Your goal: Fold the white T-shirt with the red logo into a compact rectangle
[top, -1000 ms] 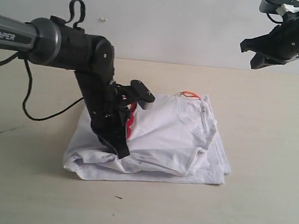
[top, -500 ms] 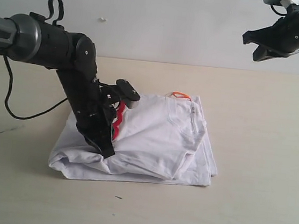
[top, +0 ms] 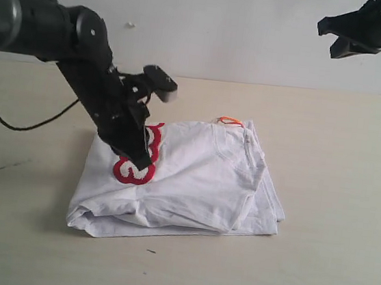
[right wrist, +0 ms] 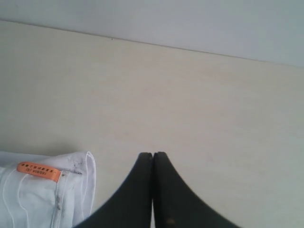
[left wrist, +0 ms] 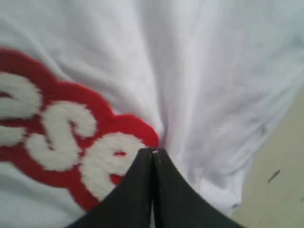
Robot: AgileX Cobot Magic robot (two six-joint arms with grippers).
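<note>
The white T-shirt (top: 200,178) lies folded in a rough rectangle on the table, its orange neck tag (top: 229,121) at the far edge. One end of the red logo (top: 135,171) shows on the shirt's left part. My left gripper (top: 141,160) hangs shut right over that logo end, with nothing seen between its jaws. In the left wrist view its tip (left wrist: 153,152) sits at the edge of the logo's (left wrist: 61,137) fluffy letters. My right gripper (top: 336,43) is shut, high at the upper right and far from the shirt. Its wrist view shows the closed tip (right wrist: 152,155) over bare table beside the tag (right wrist: 39,171).
The pale wooden table (top: 335,200) runs back to a white wall. A black cable (top: 14,119) loops from the left arm down over the table at the left. A small dark speck (top: 151,251) lies in front of the shirt.
The left arm has lifted and swung up to the left, uncovering the logo's end. The shirt has slid a little leftward. The right gripper has risen toward the upper right.
</note>
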